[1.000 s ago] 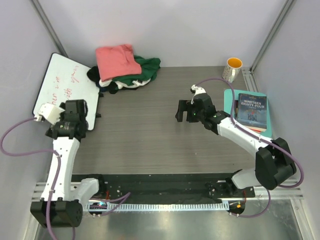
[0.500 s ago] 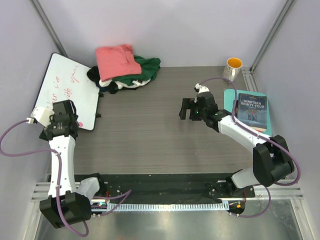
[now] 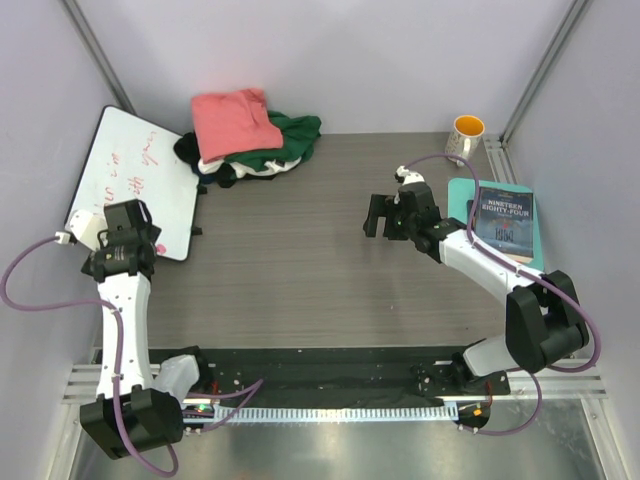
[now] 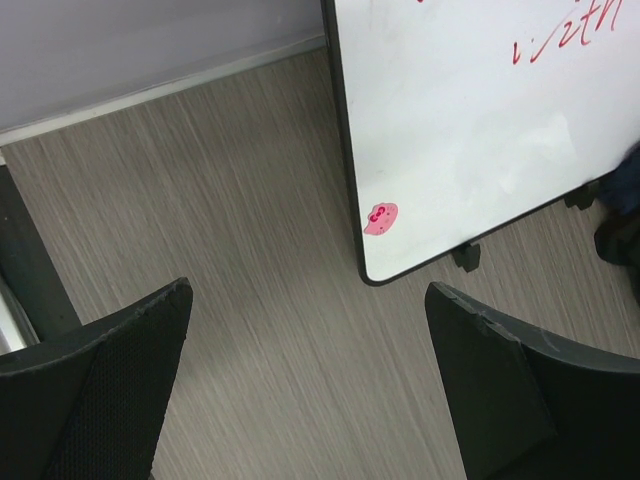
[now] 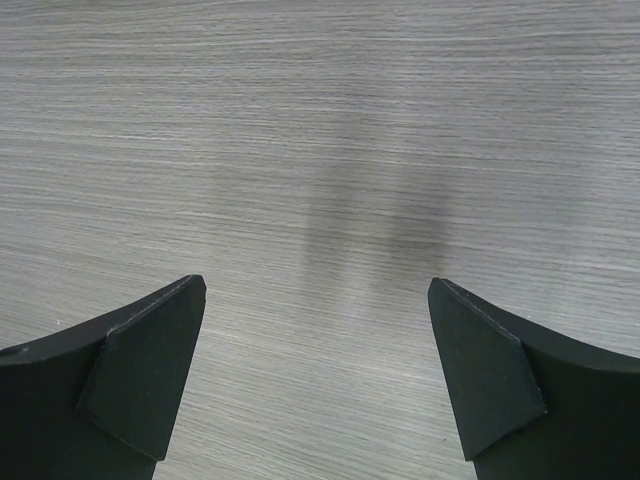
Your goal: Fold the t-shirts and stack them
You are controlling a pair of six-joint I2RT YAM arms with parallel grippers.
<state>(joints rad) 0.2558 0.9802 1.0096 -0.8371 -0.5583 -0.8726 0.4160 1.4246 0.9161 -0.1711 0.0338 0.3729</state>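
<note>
T-shirts [image 3: 243,128] in a far heap — white and black mostly buried — left gripper [image 4: 308,292] and right gripper [image 5: 316,284] spread, empty.

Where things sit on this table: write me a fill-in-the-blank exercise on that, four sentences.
The salmon-pink t-shirt lies on ____ of the pile of t-shirts.
The mug stands at the far ____ corner of the table.
The writing on the white board is ____.
The left hand and the right hand are both ____ and hold nothing.
Missing words: top; right; red; open.
</note>
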